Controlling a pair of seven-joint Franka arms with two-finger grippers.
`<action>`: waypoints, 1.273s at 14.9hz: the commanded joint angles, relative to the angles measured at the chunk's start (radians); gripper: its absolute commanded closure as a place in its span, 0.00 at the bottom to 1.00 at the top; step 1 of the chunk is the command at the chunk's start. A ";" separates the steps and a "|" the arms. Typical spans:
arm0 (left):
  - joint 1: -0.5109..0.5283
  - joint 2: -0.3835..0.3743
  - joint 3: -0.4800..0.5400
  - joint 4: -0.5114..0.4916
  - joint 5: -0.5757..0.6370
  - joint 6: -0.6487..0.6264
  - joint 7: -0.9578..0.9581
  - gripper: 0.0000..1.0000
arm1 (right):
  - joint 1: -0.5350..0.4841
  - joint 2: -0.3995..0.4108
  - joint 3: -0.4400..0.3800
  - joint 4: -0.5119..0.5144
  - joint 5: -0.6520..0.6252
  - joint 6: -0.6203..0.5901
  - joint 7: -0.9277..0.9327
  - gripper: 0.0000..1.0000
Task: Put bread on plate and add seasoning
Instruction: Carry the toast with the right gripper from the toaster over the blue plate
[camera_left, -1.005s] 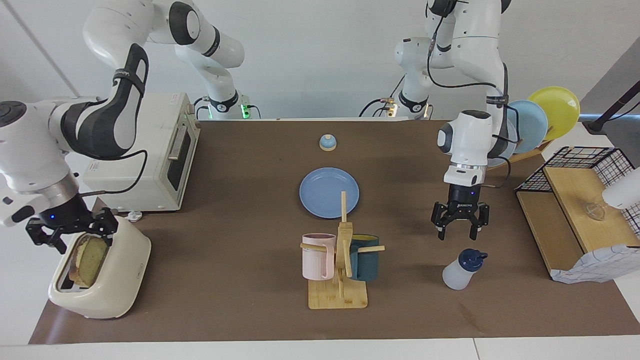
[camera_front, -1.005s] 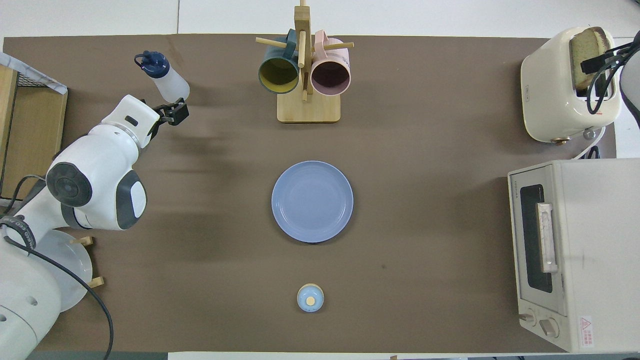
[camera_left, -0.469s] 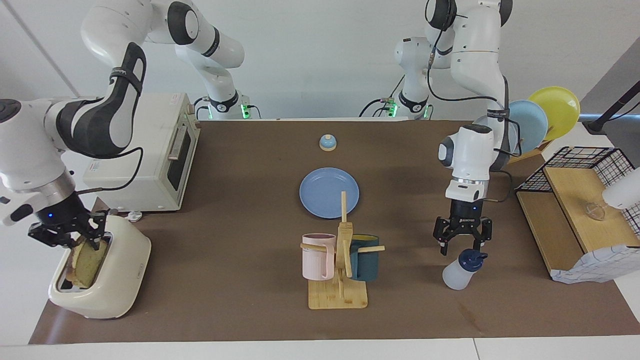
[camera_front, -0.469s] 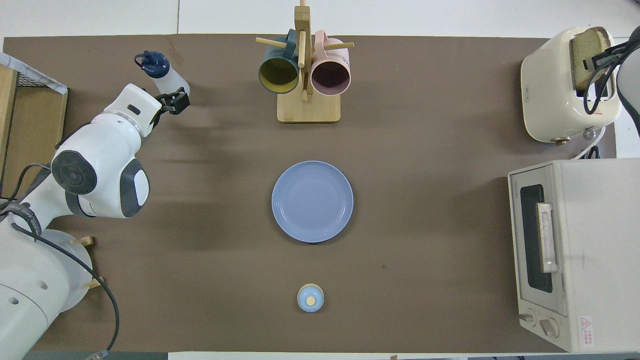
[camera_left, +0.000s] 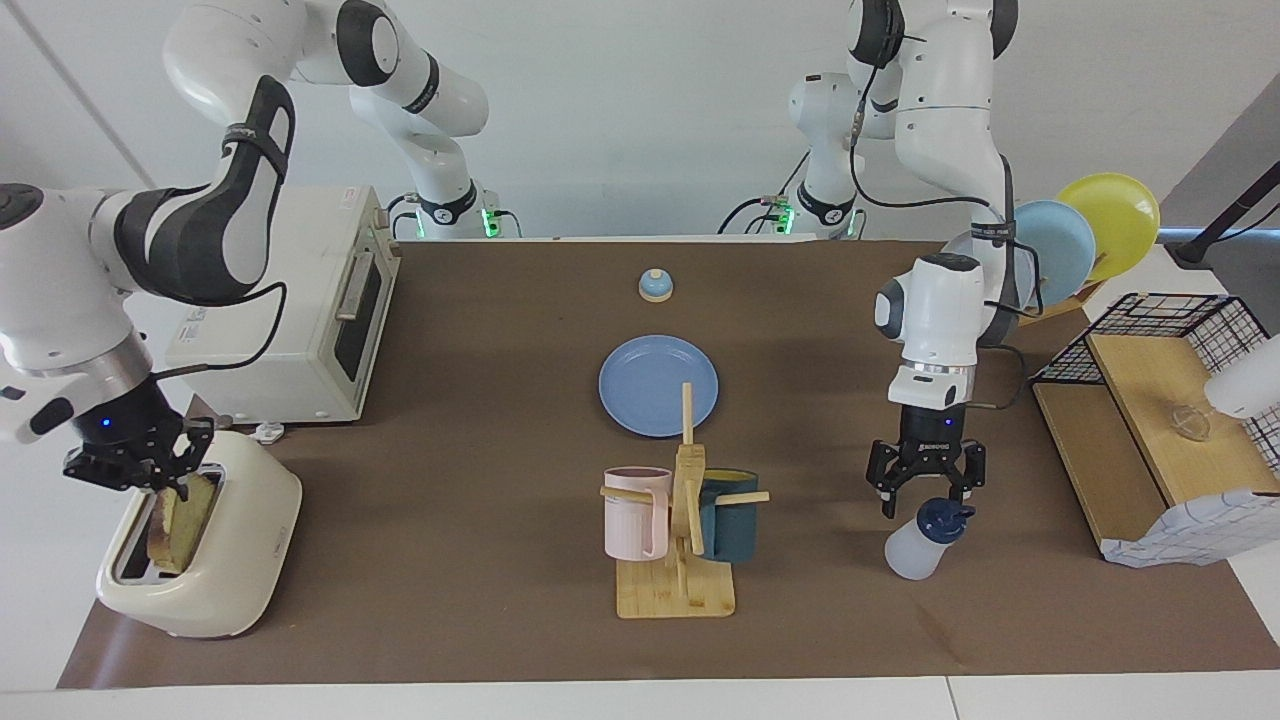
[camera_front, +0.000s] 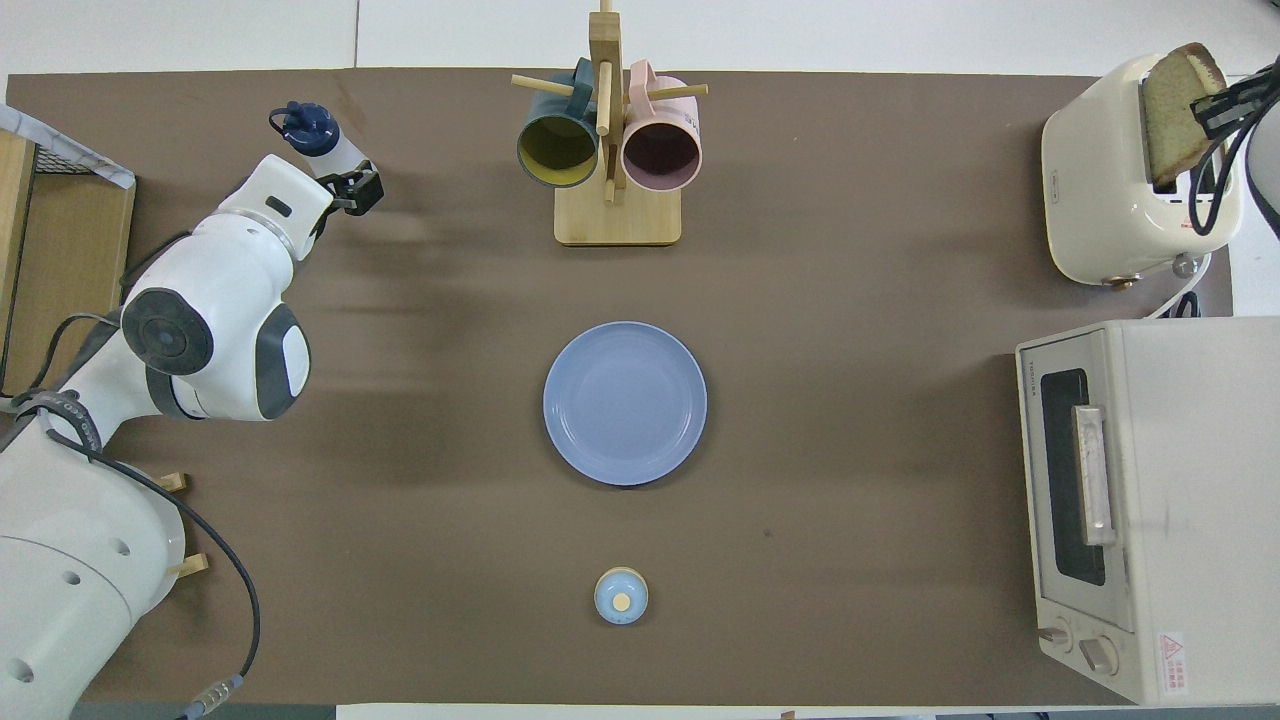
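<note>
Presently, findings run from largest item to smallest.
Desk (camera_left: 450, 420): covered by a brown mat; carries everything listed below.
Toaster oven (camera_left: 300, 300): white, at the right arm's end of the desk, near the robots.
Toaster (camera_left: 215, 560): cream, at the right arm's end, farther from the robots than the toaster oven.
Mug rack (camera_left: 680, 530): wooden, mid-desk, farther from the robots than the plate; one pink mug (camera_left: 632, 512) and one dark teal mug (camera_left: 728, 515) hang on it.
Plate (camera_left: 658, 385): blue, round, mid-desk, nothing on it.
Bread (camera_left: 182, 515): one slice standing part-way out of the toaster slot, upper edge between the fingers of the right tool.
Right tool (camera_left: 150, 470): directly over the toaster slot, fingers narrow and closed on the top of the bread.
Seasoning (camera_left: 925, 540): white bottle with navy cap, standing on the desk toward the left arm's end, well apart from the plate.
Left tool (camera_left: 925, 490): directly above the seasoning cap, pointing down at a slant, fingers spread wide on either side of the cap; contact cannot be confirmed.
Bell (camera_left: 655, 285): small, blue-topped, nearer to the robots than the plate.
</note>
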 joint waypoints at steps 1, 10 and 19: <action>-0.051 0.038 0.045 0.037 -0.036 0.027 -0.005 0.00 | 0.046 -0.083 0.015 0.003 -0.102 -0.062 -0.028 1.00; -0.091 0.089 0.096 0.098 -0.085 0.035 -0.006 0.00 | 0.147 -0.304 0.041 -0.153 0.219 -0.415 0.289 1.00; -0.090 0.109 0.096 0.109 -0.122 0.078 -0.011 0.00 | 0.351 -0.550 0.047 -0.722 0.716 -0.016 0.665 1.00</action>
